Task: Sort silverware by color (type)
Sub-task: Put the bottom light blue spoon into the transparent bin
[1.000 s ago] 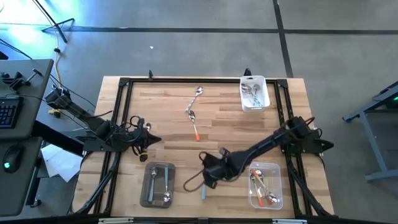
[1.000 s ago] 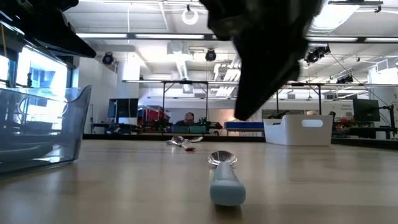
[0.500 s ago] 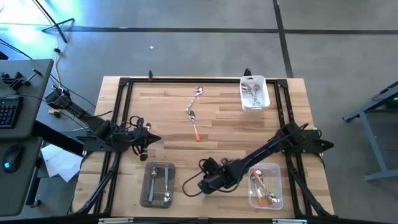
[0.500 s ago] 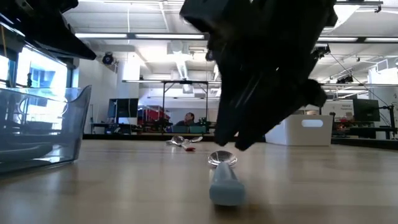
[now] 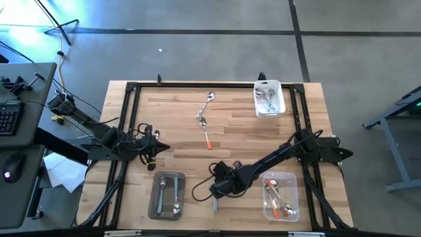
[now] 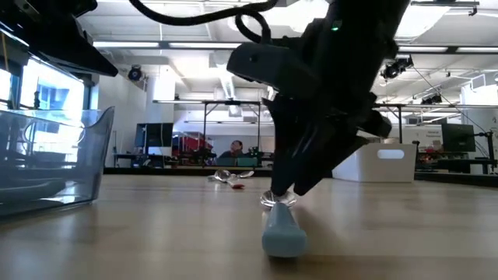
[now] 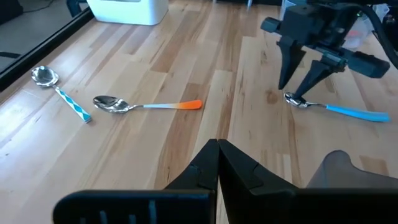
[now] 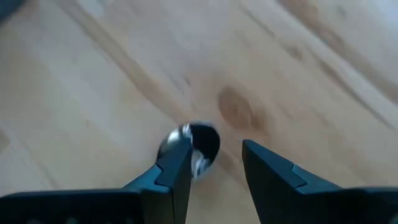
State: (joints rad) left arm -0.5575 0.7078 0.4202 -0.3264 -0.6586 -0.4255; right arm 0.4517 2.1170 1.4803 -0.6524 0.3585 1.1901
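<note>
**Right jaws down over the blue spoon's bowl**

My right jaws [image 7: 303, 79] are low at the near middle of the wooden surface [image 5: 230, 131], between the two near tubs. They stand parted, tips pointing down at the shiny bowl end of the blue-handled spoon [image 7: 329, 109]. From my right wrist, the bowl sits by one finger [image 8: 177, 168], partly behind it, with the other finger clear to the side. Nothing gripped; the spoon lies flat on the wood, handle running toward the near edge.

My left jaws [image 7: 217, 163] are closed, empty, parked at the left side of the surface.

Other spoons:
- An orange-handled spoon [image 7: 146, 105] lies flat near the middle of the surface.
- A spoon with a blue-and-white striped handle [image 7: 61, 93] lies just beyond it, toward the far edge, the two close but whether touching I cannot tell.
- The white tub [image 5: 281, 99] at the far right corner holds several spoons.
- The clear tub [image 5: 293, 197] at the near right holds several spoons, at least one with an orange handle.
- The grey tub [image 5: 156, 197] at the near left holds spoons with light-blue handles.
</note>
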